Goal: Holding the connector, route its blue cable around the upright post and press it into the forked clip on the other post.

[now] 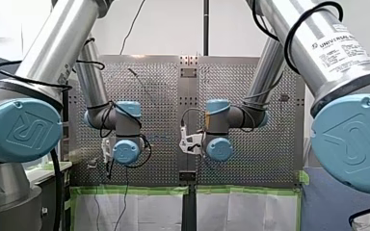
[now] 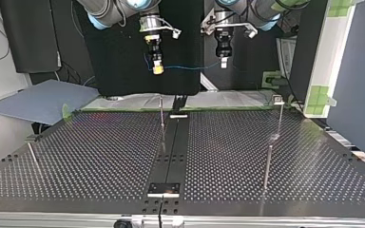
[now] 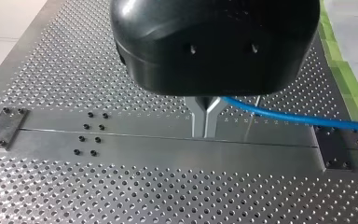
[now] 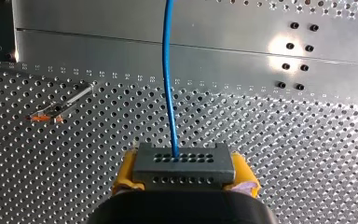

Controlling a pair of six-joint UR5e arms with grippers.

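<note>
connector (image 4: 182, 163) rigid, light, I judge; clamped in my right gripper (image 4: 185, 171), yellow pads (image 4: 127, 170) tight on its sides, above the table (image 4: 284, 140) | blue cable (image 4: 168, 70) thin, limp, likely slippery | my left gripper (image 3: 204, 119) nipped shut on it; steer from there.

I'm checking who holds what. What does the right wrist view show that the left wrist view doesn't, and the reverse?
Only the right wrist view: the grey connector, held by my right gripper between yellow pads, and a slim post with an orange piece off to one side. Only the left wrist view: my left gripper, its metal fingers closed on the blue cable. Both: that cable and the perforated table.
</note>
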